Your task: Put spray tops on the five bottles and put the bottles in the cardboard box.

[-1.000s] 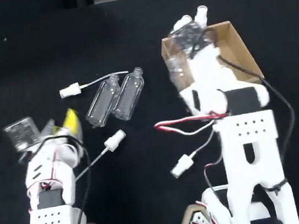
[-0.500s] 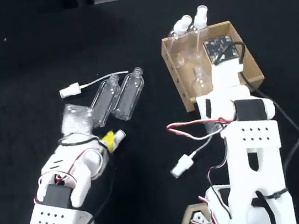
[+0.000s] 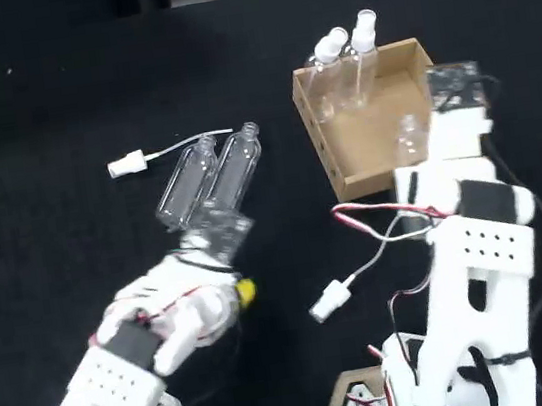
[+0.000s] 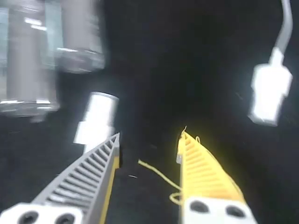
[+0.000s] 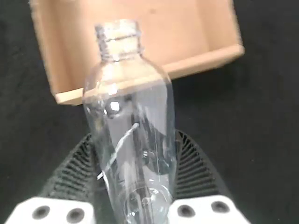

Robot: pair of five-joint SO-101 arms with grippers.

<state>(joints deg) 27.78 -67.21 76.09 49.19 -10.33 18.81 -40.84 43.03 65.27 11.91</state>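
The left gripper [image 4: 148, 140] stands partly open and empty; a white spray top [image 4: 96, 122] lies just beside its grey fingertip. The right gripper [image 5: 135, 140] clamps an uncapped clear bottle [image 5: 128, 93] near the cardboard box [image 5: 196, 53]. Overhead, two capped bottles [image 3: 334, 73] stand in the box; two uncapped bottles [image 3: 235, 173] lie side by side on the table [image 3: 34, 95].

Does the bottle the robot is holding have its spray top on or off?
Off. In the right wrist view the bottle, clamped in the right gripper, ends in a bare, open threaded neck with nothing screwed onto it.
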